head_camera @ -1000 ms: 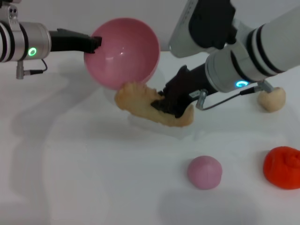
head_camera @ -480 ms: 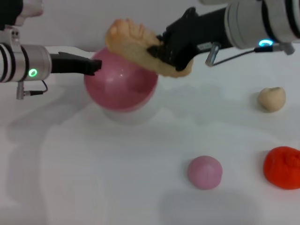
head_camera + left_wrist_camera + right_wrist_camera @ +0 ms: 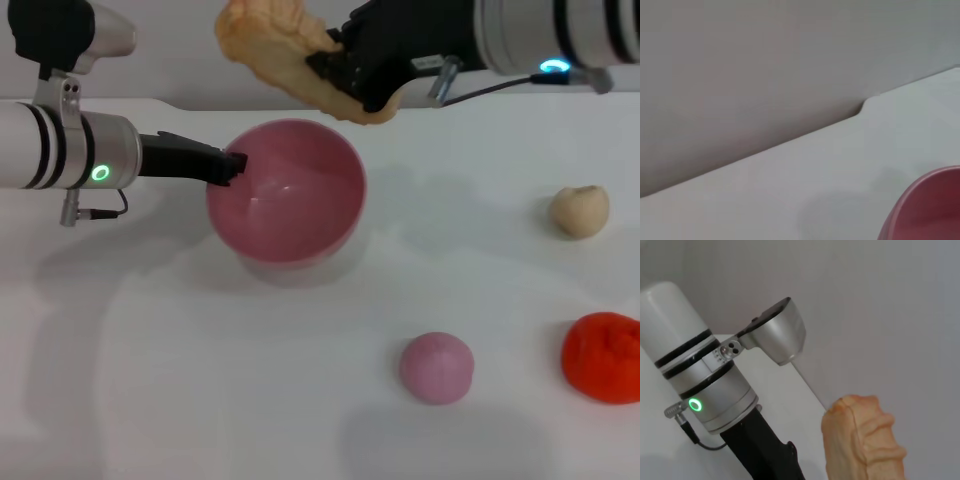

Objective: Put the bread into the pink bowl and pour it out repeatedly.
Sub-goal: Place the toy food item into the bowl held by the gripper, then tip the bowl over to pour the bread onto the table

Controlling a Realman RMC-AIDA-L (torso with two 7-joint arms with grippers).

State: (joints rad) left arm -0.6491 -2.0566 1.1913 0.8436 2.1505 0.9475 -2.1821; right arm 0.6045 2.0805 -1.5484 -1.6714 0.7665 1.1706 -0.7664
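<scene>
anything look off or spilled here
Nothing stands out. The right tool holds the bread in the air above the pink bowl, which the left tool grips at its rim; the bowl sits open and empty on the table.

The pink bowl [image 3: 287, 190] is sitting open-mouthed with nothing inside blocking entry. The left gripper [image 3: 232, 166] is occupying its left rim, closing that side. The right gripper [image 3: 345, 60] is holding the bread [image 3: 285, 55] over the far rim, so the way down is staying clear. A beige lump [image 3: 579, 211], pink ball [image 3: 436, 367] and red lump [image 3: 601, 357] are lying well apart to the right.
</scene>
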